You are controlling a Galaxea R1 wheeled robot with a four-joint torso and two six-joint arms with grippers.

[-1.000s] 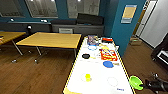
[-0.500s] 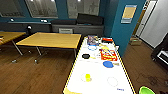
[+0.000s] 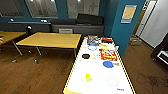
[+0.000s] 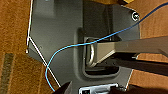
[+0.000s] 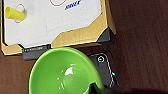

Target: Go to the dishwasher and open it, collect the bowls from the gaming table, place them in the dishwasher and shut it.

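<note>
The gaming table (image 3: pixel 100 75), with its glossy white top and yellow-wood sides, stretches away just ahead of me. On it lie a black bowl (image 3: pixel 85 56), a blue bowl (image 3: pixel 108 64) and a yellow cup (image 3: pixel 87 77). In the right wrist view a green bowl (image 5: pixel 65 75) hangs over the floor just off the table's end (image 5: pixel 62 17), near the yellow cup (image 5: pixel 14 13). My right gripper (image 5: pixel 97 88) is shut on the bowl's rim. My left gripper (image 4: pixel 92 90) is open above my own grey base. The dishwasher is out of view.
Colourful boxes (image 3: pixel 108 55) crowd the far half of the white top. A wooden table (image 3: pixel 50 40) stands to the left and a teal pillar (image 3: pixel 122 27) to the right. A dark unit (image 3: pixel 161 53) sits at the right edge. A blue cable (image 4: pixel 75 46) crosses my base.
The head picture is almost the same, but the green bowl has left its lower right corner. The things on the table keep their places.
</note>
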